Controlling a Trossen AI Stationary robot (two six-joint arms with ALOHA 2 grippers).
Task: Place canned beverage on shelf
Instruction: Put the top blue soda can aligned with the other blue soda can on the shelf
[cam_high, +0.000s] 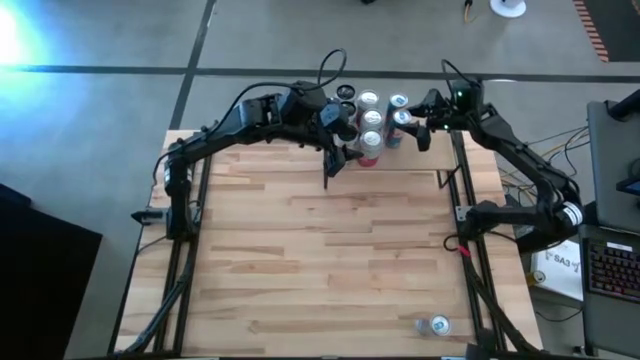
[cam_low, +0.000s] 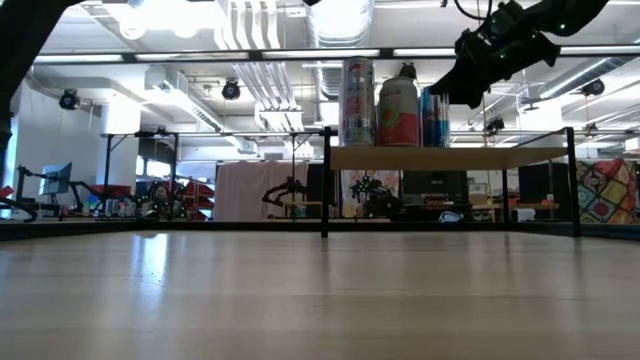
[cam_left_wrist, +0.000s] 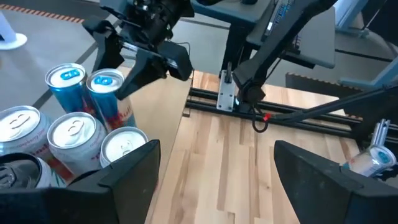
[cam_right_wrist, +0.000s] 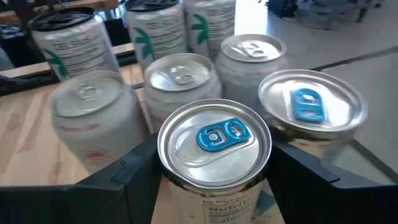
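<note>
Right pincer (cam_high: 411, 128) sits over the far right part of the shelf (cam_low: 520, 157), fingers on either side of a can with a blue pull tab (cam_right_wrist: 214, 155). The right wrist view shows the fingers close against the can's sides; it is not clear whether they press on it, and the can stands upright on the shelf among the others. A second blue-tab can (cam_right_wrist: 311, 109) stands just beside it, touching or nearly so.

Left pincer (cam_high: 340, 140) hangs near the shelf's front edge, next to the can cluster, fingers spread apart and holding nothing. In the left wrist view its two dark fingers frame bare wood of the counter (cam_left_wrist: 249, 168), with the cans off to one side.

Shelf: pale wood panel in a thin black frame, raised above the far edge of the counter. In the low view three cans are visible on it, a tall silver can (cam_low: 357, 102), a red-and-white can (cam_low: 398, 112) and a blue-striped can (cam_low: 435, 117), all upright and close together. The high view shows a tight group of silver tops plus two black-topped cans (cam_high: 347, 93) at the far left of the group.

One more can (cam_high: 437, 325) stands upright on the counter near the front right corner, well apart from the shelf.
</note>
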